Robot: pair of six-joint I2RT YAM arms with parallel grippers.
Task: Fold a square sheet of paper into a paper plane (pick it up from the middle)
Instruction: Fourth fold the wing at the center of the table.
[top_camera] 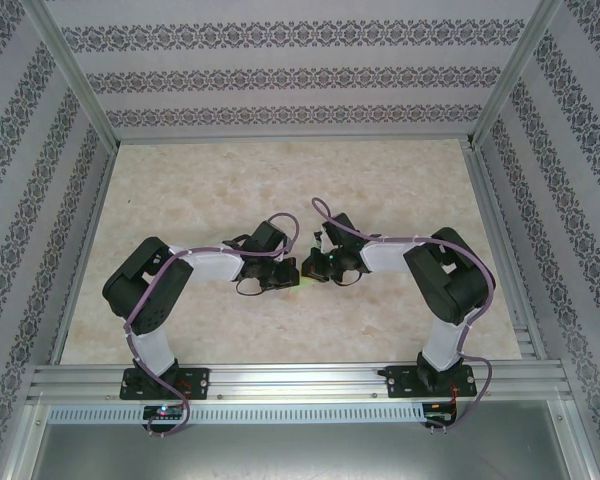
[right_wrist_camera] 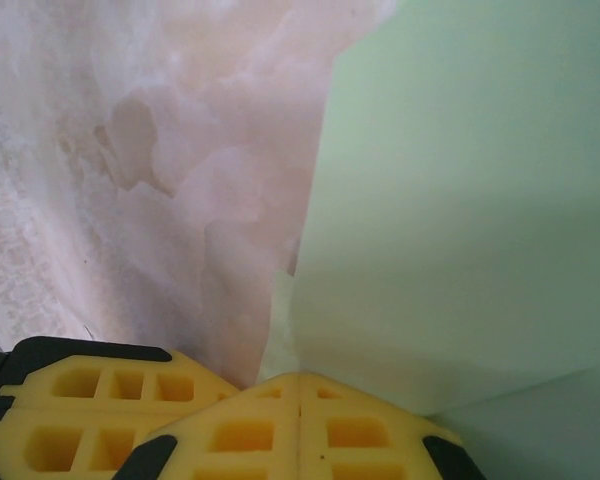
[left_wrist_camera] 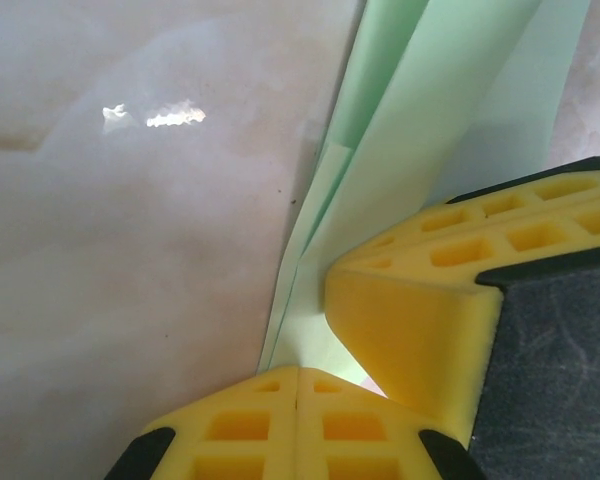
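Note:
The sheet of paper [left_wrist_camera: 430, 120] is pale mint green and folded into long overlapping layers with creases; it lies low over the marble table [left_wrist_camera: 130, 250]. My left gripper [left_wrist_camera: 297, 372] is shut, and the paper's edge runs into its closed yellow tips. My right gripper [right_wrist_camera: 300, 376] is also shut, with a broad flap of the paper [right_wrist_camera: 460, 200] rising from its tip seam. In the top view the left gripper [top_camera: 288, 272] and right gripper [top_camera: 313, 266] meet tip to tip at mid-table and hide most of the paper. The right gripper's yellow fingers [left_wrist_camera: 410, 320] press in beside the left's.
Bare marble table [top_camera: 280, 180] stretches far and to both sides of the grippers. Patterned walls and aluminium posts [top_camera: 75, 80] box the table in. A metal rail [top_camera: 300, 385] carrying both arm bases runs along the near edge.

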